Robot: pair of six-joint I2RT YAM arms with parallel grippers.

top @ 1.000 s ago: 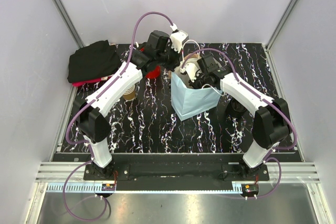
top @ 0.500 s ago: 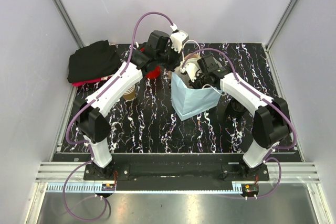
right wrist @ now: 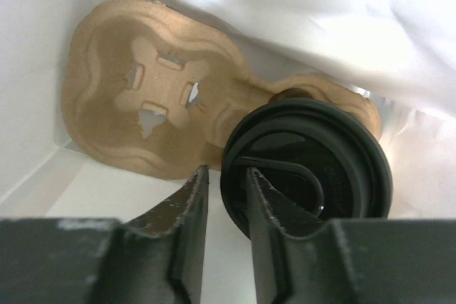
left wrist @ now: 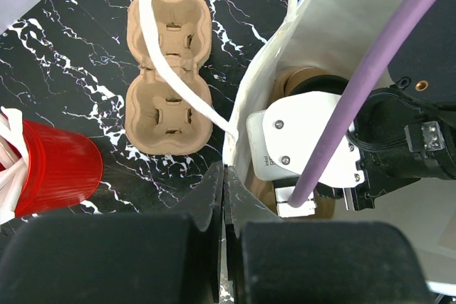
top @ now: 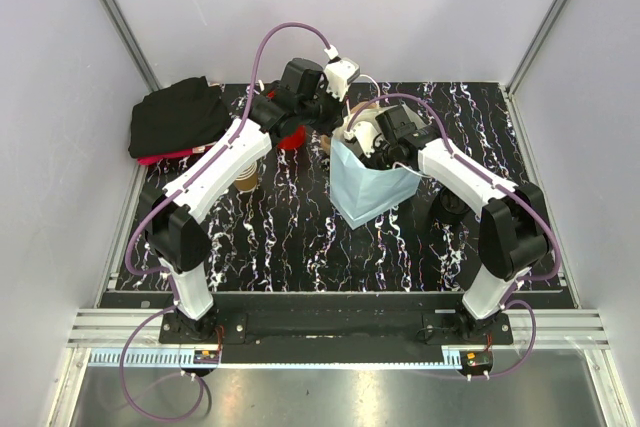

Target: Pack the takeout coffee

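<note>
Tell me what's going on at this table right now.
The left end effector is shut on the rim of the paper bag, holding its mouth open. The right end effector is down inside the bag, fingers slightly apart astride the edge of the black-lidded takeout coffee, which sits in a pulp carrier on the bag's floor. A second, empty carrier and a red cup are outside on the table.
</note>
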